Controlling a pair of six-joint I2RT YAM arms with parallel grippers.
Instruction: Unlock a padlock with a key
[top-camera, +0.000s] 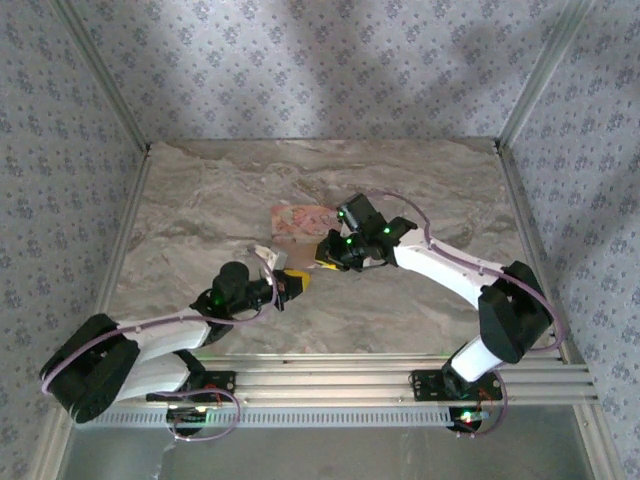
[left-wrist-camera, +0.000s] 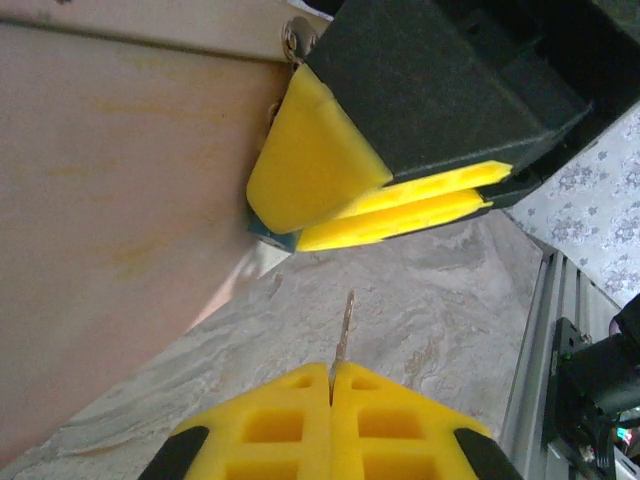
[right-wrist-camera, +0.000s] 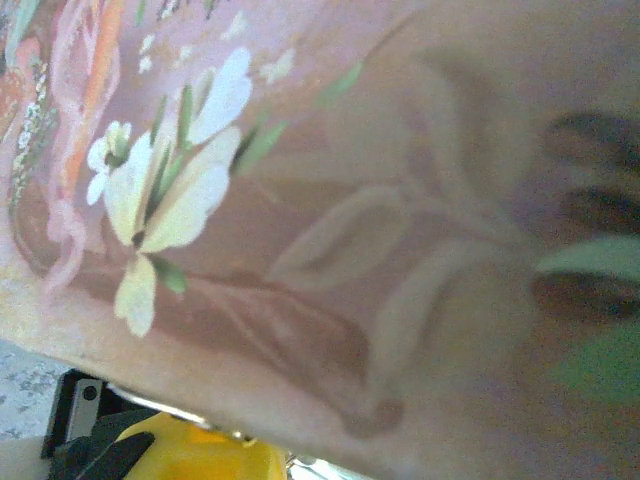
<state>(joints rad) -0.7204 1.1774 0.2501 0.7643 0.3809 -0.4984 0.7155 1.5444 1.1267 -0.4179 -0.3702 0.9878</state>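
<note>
Marbled tabletop (top-camera: 420, 200); left hand (left-wrist-camera: 331, 372) clenches thin metal key (left-wrist-camera: 345, 330), right hand (left-wrist-camera: 288, 228) pinches teal padlock (left-wrist-camera: 272, 234).

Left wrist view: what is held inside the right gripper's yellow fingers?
A blue-teal corner of the padlock peeks out below the fingers; the rest is covered by them.

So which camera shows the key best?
The left wrist view: the key sticks up clearly from the shut left gripper. From above it is too small to make out; the right wrist camera faces the pink box.
</note>
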